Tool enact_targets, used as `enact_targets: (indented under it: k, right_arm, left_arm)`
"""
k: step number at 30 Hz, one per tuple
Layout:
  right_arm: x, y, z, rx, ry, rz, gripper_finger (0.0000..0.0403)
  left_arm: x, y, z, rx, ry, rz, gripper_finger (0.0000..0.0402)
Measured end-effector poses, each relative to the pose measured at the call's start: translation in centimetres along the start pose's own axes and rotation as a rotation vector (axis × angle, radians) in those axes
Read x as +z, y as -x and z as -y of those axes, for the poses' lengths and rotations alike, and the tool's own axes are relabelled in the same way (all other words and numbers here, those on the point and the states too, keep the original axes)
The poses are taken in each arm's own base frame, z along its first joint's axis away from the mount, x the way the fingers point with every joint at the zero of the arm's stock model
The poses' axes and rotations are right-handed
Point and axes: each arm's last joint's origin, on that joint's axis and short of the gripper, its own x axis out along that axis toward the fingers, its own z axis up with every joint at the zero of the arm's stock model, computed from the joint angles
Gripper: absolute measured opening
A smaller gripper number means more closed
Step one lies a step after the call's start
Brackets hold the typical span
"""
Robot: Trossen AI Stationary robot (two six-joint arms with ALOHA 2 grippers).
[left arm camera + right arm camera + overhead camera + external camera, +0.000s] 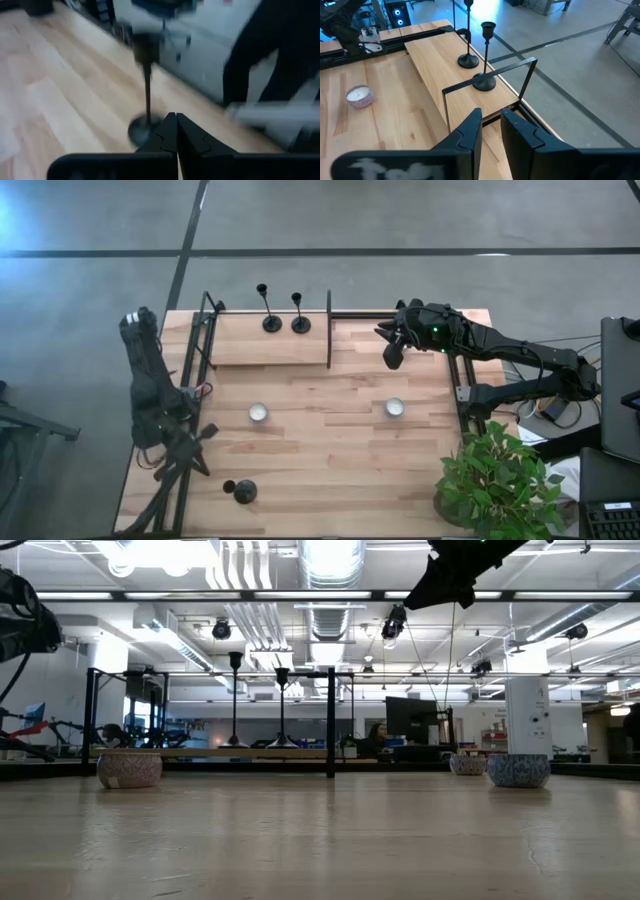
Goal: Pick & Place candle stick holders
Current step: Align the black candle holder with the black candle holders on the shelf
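Wooden desk (330,440), pale planks, grey floor beyond. A raised shelf (265,345) with thin black frame rails sits at the desk's 12 o'clock edge.

Status of holders: two candle stick holders stand upright on the shelf, side by side, near but not touching: the left one (270,320) and the right one (300,320). The third holder (243,491) is down at 7 o'clock near the front edge, and in the left wrist view it stands upright just ahead of my left gripper (172,132). Two tealight discs lie mid-desk, one at centre-left (259,413), one at centre-right (394,408); not part of the job.

My right gripper (392,345) hangs above the desk at 1 o'clock, just beside the shelf's right rail, nothing between its fingers; the jaws show a narrow gap, released. My left jaws are clenched, empty.

Judgement: two placed, one left. Step in hand looks like the approach to the third holder.

Next move: fetch the third holder. Whichever arm goes must widen its jaws, take the thin stem, lift straight, and clear the shelf rail before setting down beside the pair.
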Motion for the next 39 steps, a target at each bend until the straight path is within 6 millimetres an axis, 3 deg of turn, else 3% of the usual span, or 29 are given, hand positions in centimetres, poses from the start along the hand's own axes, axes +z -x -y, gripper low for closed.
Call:
enact_targets:
  k: [8,13,17,29,39]
  right_arm:
    - [0.0,0.0,0.0,0.000,0.000,0.000,0.0073]
    - [0.0,0.0,0.0,0.000,0.000,0.000,0.0082]
    - [0.0,0.0,0.0,0.000,0.000,0.000,0.0088]
    - [0.0,0.0,0.0,0.000,0.000,0.000,0.0079]
    - [0.0,0.0,0.0,0.000,0.000,0.000,0.0063]
  left_arm:
    - [-2.0,-0.4,-0.1,-0.060,-0.077,-0.053,0.0010]
    - [-1.6,-0.4,-0.1,-0.050,-0.021,-0.006,0.0033]
    - [-1.0,-0.4,-0.3,0.055,0.041,0.072,0.0062]
    - [-1.1,-0.4,-0.5,0.122,0.061,0.083,0.0166]
    - [-1.9,-1.5,-0.3,0.108,0.069,0.117,0.0177]
